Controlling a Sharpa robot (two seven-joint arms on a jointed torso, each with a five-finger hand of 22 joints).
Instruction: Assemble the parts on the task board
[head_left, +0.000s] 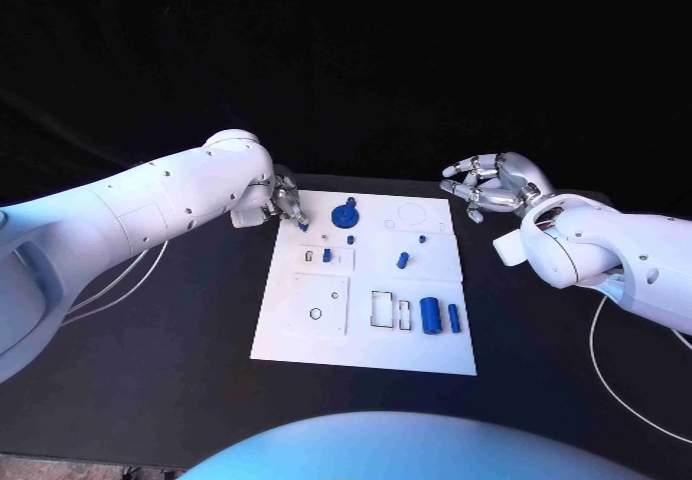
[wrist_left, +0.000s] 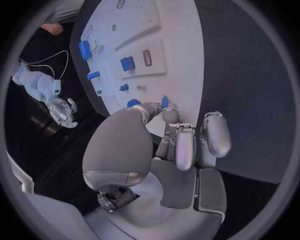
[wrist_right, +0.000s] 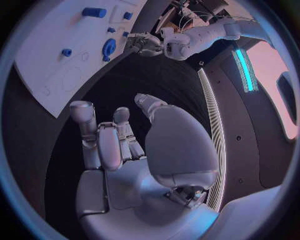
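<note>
The white task board lies flat in the middle of the black bench, a smooth plate with shallow cut-out recesses. On it sit small blue parts: a round disc-shaped piece near the far edge, a stubby cylinder and a thinner rod side by side toward the near right.

The left hand rests at the board's far left corner, its fingers bent down. The left wrist view shows what the head view also shows: a small blue piece right at the fingertips, possibly pinched, though I cannot tell for sure.

The right hand hovers off the board's far right corner. The right wrist view shows its silver, segmented fingers spread and holding nothing.
</note>
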